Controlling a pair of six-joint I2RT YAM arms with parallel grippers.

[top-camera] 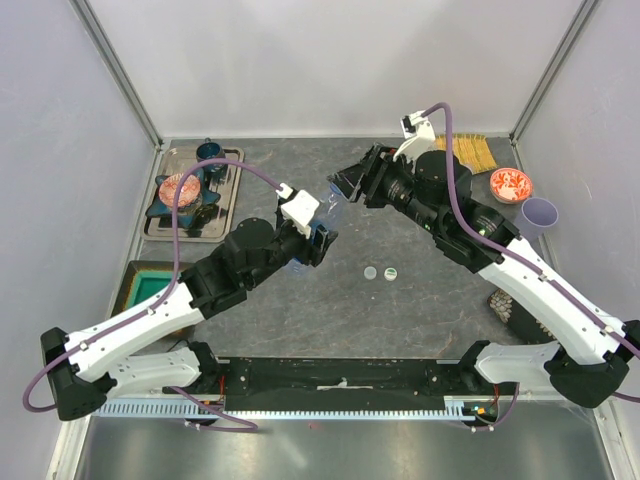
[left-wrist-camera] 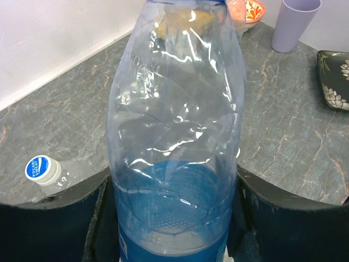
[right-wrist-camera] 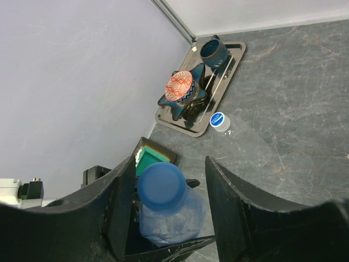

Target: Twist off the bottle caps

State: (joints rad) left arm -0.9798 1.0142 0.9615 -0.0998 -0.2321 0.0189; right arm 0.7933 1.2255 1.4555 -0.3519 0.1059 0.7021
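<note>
My left gripper [top-camera: 316,242] is shut on the blue-labelled bottle [top-camera: 330,215] and holds it above the table, tilted toward the right arm. In the left wrist view the bottle [left-wrist-camera: 174,136] fills the space between the two dark fingers [left-wrist-camera: 60,224]. Its blue cap [right-wrist-camera: 161,186] shows in the right wrist view. My right gripper [right-wrist-camera: 170,183] is open around that cap, with the left finger [right-wrist-camera: 117,202] close to it and a gap on the right side. A second clear bottle with a white and blue cap [right-wrist-camera: 219,121] stands on the table; it also shows in the left wrist view [left-wrist-camera: 42,170].
Two loose caps [top-camera: 380,272] lie mid-table. A metal tray [top-camera: 225,215] with a dark cup, a star dish and a patterned bowl stands back left. A green tray [top-camera: 150,288] sits at the left. An orange bowl [top-camera: 511,184], the lilac cup [top-camera: 538,214] and a bamboo mat [top-camera: 470,150] are back right.
</note>
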